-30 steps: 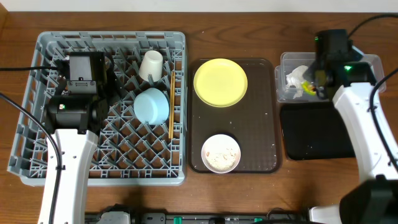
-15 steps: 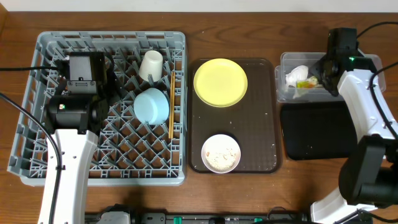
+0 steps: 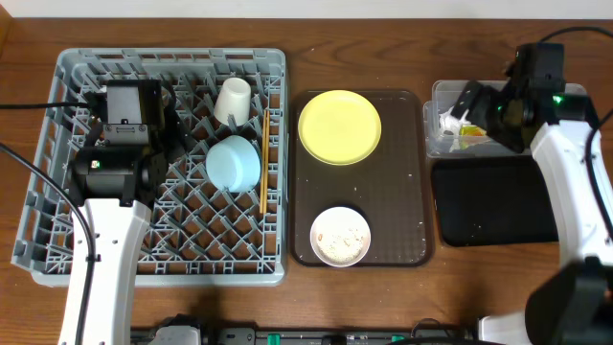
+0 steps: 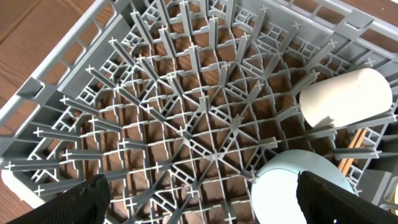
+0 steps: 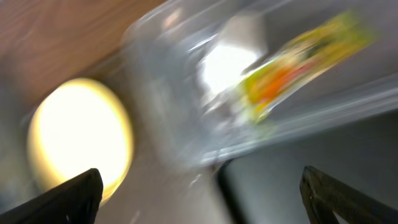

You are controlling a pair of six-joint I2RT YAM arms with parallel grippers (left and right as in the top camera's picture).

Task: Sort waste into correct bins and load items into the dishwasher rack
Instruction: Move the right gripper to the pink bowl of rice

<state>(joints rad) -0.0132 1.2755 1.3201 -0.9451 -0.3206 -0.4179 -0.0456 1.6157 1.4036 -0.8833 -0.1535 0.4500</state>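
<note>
Our left gripper (image 4: pixel 202 198) hangs spread wide over the grey rack (image 3: pixel 172 59), which holds the cream cup (image 3: pixel 233 99), blue bowl (image 3: pixel 234 163) and chopsticks (image 3: pixel 263 163). On the brown tray (image 3: pixel 402 192) sit the yellow plate (image 3: pixel 339 126) and the small white bowl (image 3: pixel 314 236) — crumbs (image 3: pixel 342 235) inside. Our right gripper (image 5: pixel 202 196), fingers wide apart and empty, hovers over the clear tub (image 3: pixel 442 91), where the tissue (image 3: pixel 450 122) and wrapper (image 5: pixel 292 74) lie — the black tray (image 3: pixel 493 201) just beside it.

qty: bowls (image 3: pixel 234 163) (image 3: pixel 340 236) 2 / plate (image 3: pixel 340 126) 1 / cup (image 3: pixel 232 101) 1 / bins (image 3: pixel 439 146) (image 3: pixel 493 206) 2
</note>
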